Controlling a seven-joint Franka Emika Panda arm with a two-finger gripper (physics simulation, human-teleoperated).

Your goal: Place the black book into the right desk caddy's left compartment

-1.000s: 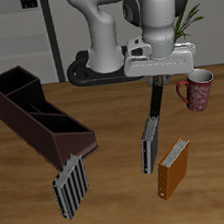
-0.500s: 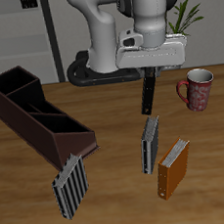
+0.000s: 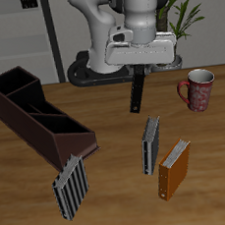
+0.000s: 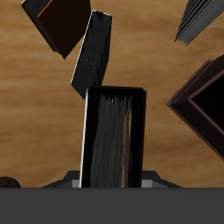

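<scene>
Black book point(image 3: 137, 90) hangs clear above the wooden table point(image 3: 119, 193), clamped at its top by the gripper point(image 3: 139, 69), slightly tilted. Below it stands a grey striped book point(image 3: 150, 145) beside the orange-brown book point(image 3: 174, 169). The right desk caddy point(image 3: 38, 115) sits well apart.

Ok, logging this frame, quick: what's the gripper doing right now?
Gripper: shut on the black book, held clear above the table.
</scene>
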